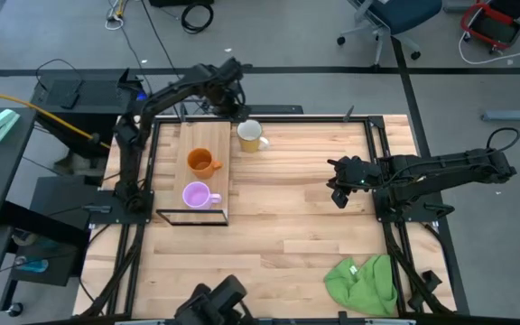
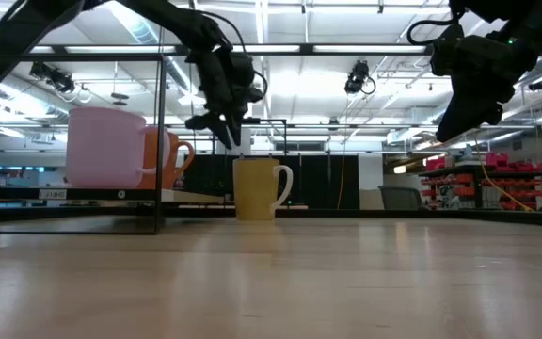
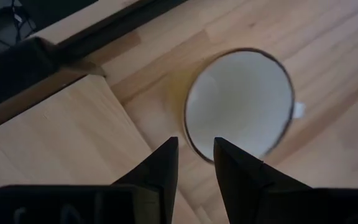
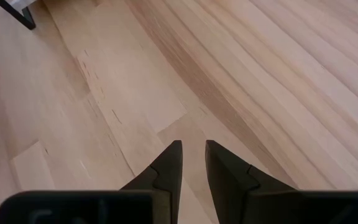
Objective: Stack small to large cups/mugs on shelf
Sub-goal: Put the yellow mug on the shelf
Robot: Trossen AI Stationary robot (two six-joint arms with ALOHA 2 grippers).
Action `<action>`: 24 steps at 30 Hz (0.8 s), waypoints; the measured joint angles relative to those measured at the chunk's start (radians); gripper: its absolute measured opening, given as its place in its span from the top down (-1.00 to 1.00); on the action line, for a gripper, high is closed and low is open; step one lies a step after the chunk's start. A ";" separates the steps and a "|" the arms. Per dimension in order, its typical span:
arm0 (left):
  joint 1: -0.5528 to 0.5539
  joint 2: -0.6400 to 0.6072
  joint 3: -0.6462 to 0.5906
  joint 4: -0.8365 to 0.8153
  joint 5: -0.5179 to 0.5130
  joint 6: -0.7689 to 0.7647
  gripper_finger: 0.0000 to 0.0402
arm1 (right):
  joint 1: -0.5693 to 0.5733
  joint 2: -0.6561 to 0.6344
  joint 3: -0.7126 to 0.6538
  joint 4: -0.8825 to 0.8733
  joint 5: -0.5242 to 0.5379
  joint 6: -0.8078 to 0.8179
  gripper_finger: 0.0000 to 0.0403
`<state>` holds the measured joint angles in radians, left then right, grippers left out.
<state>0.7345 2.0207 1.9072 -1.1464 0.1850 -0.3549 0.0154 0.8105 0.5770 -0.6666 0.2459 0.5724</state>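
Yellow mug [image 1: 250,135], stiff, smooth and breakable, stood on the tabletop [image 1: 296,208] just below the left hand [image 3: 196,158], whose slightly parted fingers held nothing; its rim looked grippable.

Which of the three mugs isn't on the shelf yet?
The yellow mug: it stands on the tabletop beside the shelf, under the left end effector. The orange mug and purple mug sit on the plank.
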 joint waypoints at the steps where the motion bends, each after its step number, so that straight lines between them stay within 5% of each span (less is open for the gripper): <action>1: 0.000 0.007 0.000 0.002 -0.004 0.000 0.45 | 0.000 0.000 0.000 0.001 0.000 0.000 0.62; 24: -0.021 0.061 -0.001 0.054 -0.060 0.152 0.43 | 0.000 0.000 0.000 0.002 0.000 -0.008 0.62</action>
<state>0.7134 2.0816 1.9064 -1.0925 0.1252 -0.2032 0.0154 0.8108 0.5773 -0.6651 0.2455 0.5644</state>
